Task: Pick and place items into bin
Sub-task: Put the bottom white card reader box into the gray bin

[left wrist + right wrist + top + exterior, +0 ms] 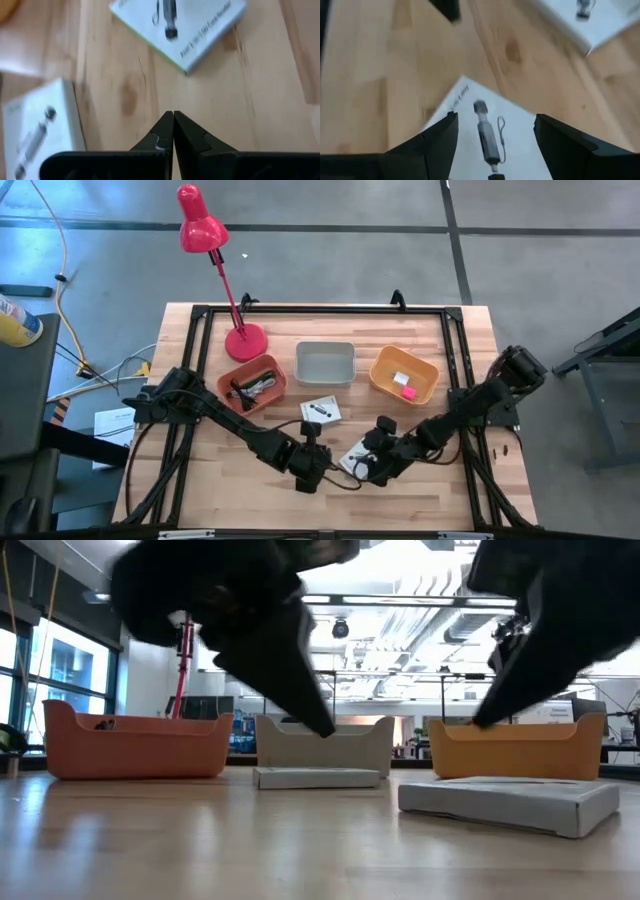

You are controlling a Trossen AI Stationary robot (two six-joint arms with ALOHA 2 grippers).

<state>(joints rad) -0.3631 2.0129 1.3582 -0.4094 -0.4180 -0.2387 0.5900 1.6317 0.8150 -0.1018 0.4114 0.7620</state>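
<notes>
Wooden butcher-block tabletop [200, 490] under both arms; a grey concrete floor surrounds it. My landmark is the grey rectangular plastic bin [325, 362], middle of three along the far side.

Nearer of the two white square printed packets [353, 459] lies flat, well toward me from the grey bin and slightly right. The second white packet [320, 411] lies between it and the bin, just in front of the bin. I read the nearer packet as the item in hand.

Right gripper [495, 150] hovers straddling that nearer packet, fingers spread wide, nothing between them yet. Left gripper [173, 127] sits just left of the same packet, fingertips pressed together, empty.

Orange bin [252, 383], left of the grey one, holds a black cable and silvery bits. Yellow-orange bin [403, 374], on the right, holds a tiny pink block [408, 392] and a tiny white block [399, 379]. Red desk lamp [200, 220] stands beyond the orange bin.

Step, as I judge it: approach for pick. Next move calls for lowering the right gripper squarely over the packet's edges; a flat packet may slide rather than lift.
</notes>
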